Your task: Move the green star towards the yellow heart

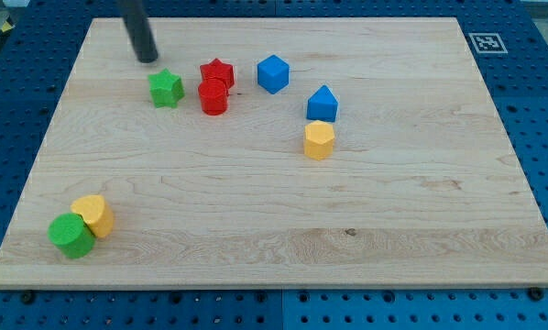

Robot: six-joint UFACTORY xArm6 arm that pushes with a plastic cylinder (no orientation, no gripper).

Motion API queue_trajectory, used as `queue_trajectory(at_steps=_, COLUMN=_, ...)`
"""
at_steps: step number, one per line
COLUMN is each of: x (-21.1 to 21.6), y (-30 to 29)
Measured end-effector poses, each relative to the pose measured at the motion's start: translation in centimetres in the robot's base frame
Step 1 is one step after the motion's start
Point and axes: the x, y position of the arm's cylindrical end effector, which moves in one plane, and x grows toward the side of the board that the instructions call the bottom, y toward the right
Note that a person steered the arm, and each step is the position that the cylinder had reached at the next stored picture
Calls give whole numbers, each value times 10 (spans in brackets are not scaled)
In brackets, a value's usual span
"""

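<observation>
The green star (166,88) lies on the wooden board at the view's upper left. The yellow heart (96,214) lies at the lower left, touching a green round block (71,236). My tip (147,59) rests on the board just above and slightly left of the green star, a small gap apart from it. The rod rises out of the view's top.
A red star (217,72) and a red cylinder (213,97) sit right of the green star. A blue block (272,73), another blue block (322,103) and a yellow hexagonal block (319,140) lie mid-board. The board's left edge (38,174) is near.
</observation>
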Motion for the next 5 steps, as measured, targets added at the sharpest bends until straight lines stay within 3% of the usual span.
queue_trajectory(at_steps=3, x=79, y=-2)
queue_trajectory(at_steps=4, x=77, y=-3)
queue_trajectory(at_steps=5, x=39, y=-3)
